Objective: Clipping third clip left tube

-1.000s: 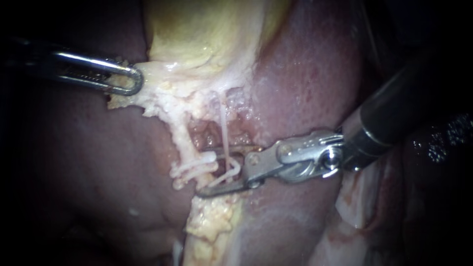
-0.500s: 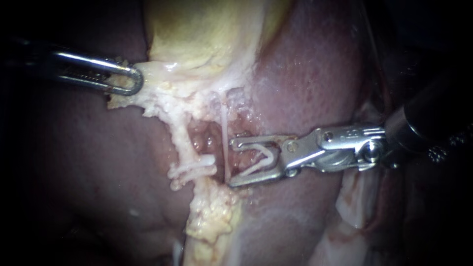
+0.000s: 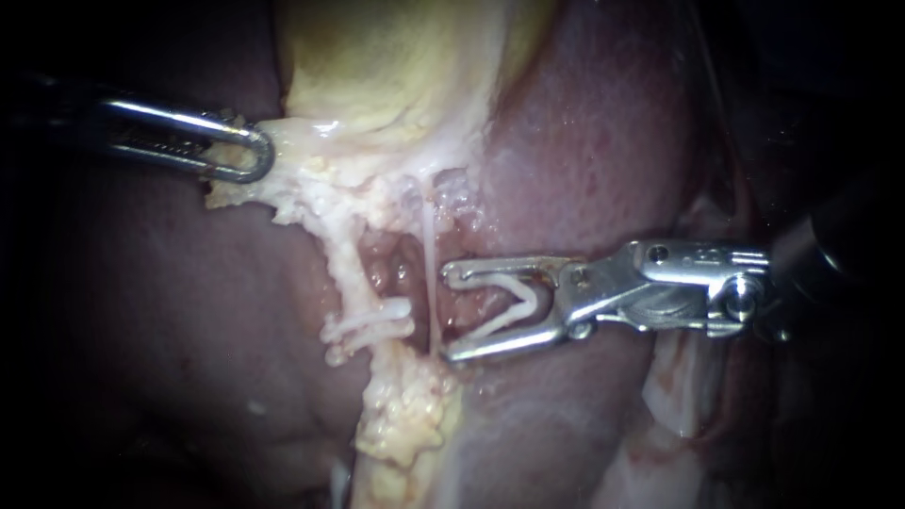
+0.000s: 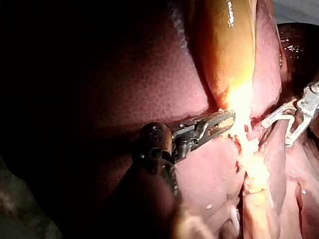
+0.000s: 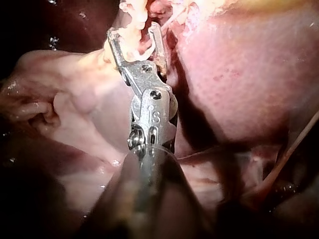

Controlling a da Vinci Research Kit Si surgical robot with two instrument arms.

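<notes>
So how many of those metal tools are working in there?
2. The left instrument grips pale tissue at the gallbladder's edge; the right instrument holds a white clip between its jaws, beside a thin tube. None seem hidden.

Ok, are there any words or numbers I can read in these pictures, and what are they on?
Right instrument: the letters "IS" on its metal wrist.
Left instrument, liver, gallbladder: no writing at all.
</notes>
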